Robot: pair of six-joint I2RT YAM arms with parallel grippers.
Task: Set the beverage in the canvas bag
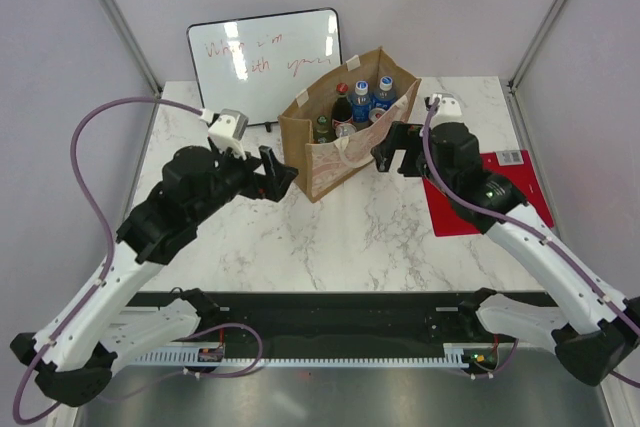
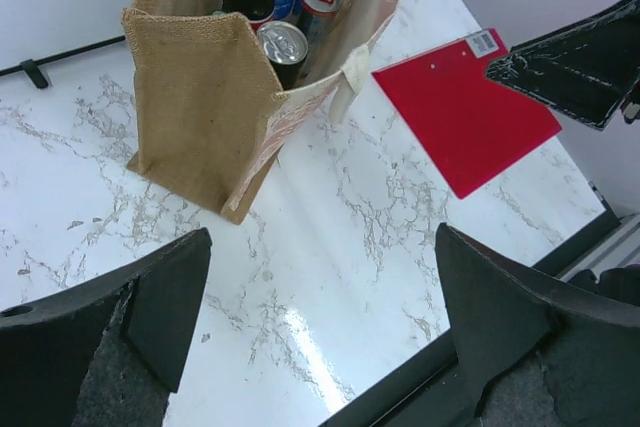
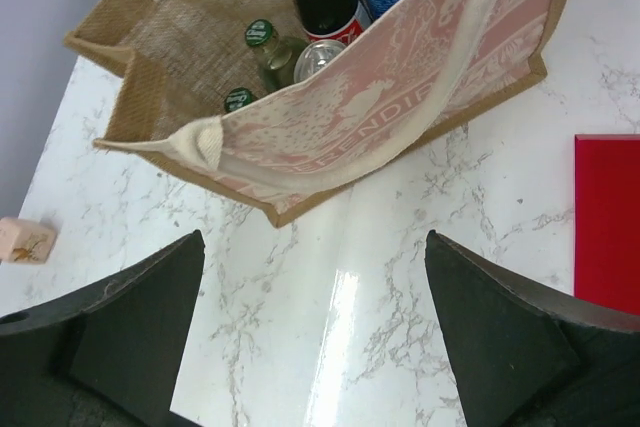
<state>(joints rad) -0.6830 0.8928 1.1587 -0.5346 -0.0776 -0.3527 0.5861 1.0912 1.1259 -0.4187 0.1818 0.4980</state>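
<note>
The tan canvas bag [image 1: 340,142] stands upright at the table's back middle, with white handles and a pale red-printed side panel. Inside it stand several drinks: a dark cola bottle [image 1: 342,104], blue-labelled water bottles [image 1: 362,102], green-capped bottles [image 3: 262,35] and a silver can [image 2: 282,41]. My left gripper [image 1: 283,175] is open and empty, just left of the bag's near corner. My right gripper [image 1: 392,150] is open and empty, just right of the bag. The bag also shows in the left wrist view [image 2: 200,107] and the right wrist view [image 3: 380,117].
A white board [image 1: 265,57] with red writing leans behind the bag. A red clipboard [image 1: 480,192] lies flat at the right, also in the left wrist view [image 2: 465,112]. A small wooden block [image 3: 25,240] lies left of the bag in the right wrist view.
</note>
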